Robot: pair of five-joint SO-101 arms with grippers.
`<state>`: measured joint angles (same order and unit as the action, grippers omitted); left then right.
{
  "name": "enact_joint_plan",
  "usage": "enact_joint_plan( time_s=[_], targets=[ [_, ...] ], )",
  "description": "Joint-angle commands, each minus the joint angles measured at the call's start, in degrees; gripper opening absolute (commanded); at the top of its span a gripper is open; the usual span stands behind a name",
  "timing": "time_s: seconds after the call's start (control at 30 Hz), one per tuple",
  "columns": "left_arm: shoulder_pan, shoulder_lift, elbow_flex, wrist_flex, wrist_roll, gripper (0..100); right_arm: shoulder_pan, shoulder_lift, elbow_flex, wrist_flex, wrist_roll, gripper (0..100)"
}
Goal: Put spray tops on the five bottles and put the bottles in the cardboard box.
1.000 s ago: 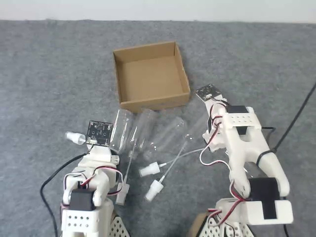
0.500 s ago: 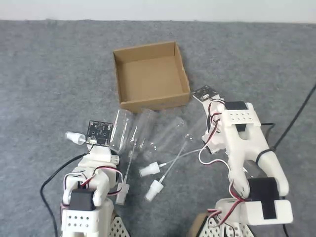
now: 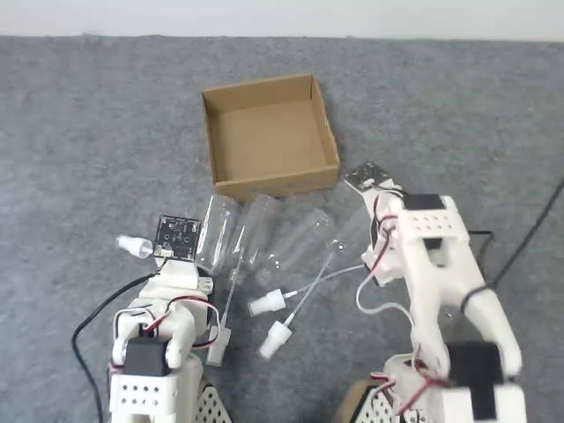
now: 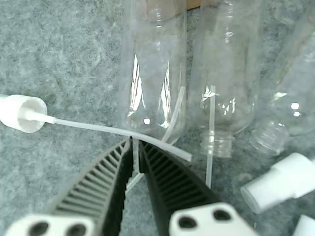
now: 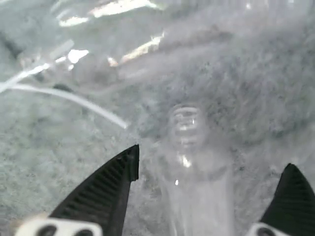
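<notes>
My right claw (image 5: 212,158) is spread wide on either side of a clear bottle (image 5: 189,132) that lies on the grey worktop (image 3: 88,132), its open neck pointing away from the claw. My left claw (image 4: 134,143) is pinched to a slit, with the thin tube of a spray top (image 4: 19,113) across its tips (gripped or not, I can't tell). Just beyond lie more bottles (image 4: 155,73), necks open. The box (image 3: 278,181) sits past them, its bare floor showing. Loose tops (image 3: 269,304) lie between the arms.

Clear bottles (image 3: 256,233) lie just beside the open cardboard box (image 3: 269,132).
</notes>
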<state>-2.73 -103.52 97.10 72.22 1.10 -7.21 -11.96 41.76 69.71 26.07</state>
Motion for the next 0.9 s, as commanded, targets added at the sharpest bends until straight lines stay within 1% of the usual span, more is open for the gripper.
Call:
enact_joint_plan(
  time_s=[0.0, 0.13, 0.4, 0.7, 0.87],
  targets=[
    [-0.09, -0.79, -0.57, 0.18, 0.62, 2, -0.57, -10.42, 2.64, 0.31, 0.88, 38.8],
    [-0.09, -0.79, -0.57, 0.18, 0.62, 2, -0.57, -12.26, 4.48, 0.22, 3.43, 38.8],
    [-0.09, -0.79, -0.57, 0.18, 0.62, 2, -0.04, -12.26, 6.51, -2.68, 4.84, 38.7],
    [-0.09, -0.79, -0.57, 0.18, 0.62, 2, -0.04, -12.26, 11.34, -8.22, 4.84, 38.7],
    [-0.09, -0.79, -0.57, 0.18, 0.62, 2, -0.04, -12.26, 12.22, -8.40, 4.84, 38.7]
  ],
)
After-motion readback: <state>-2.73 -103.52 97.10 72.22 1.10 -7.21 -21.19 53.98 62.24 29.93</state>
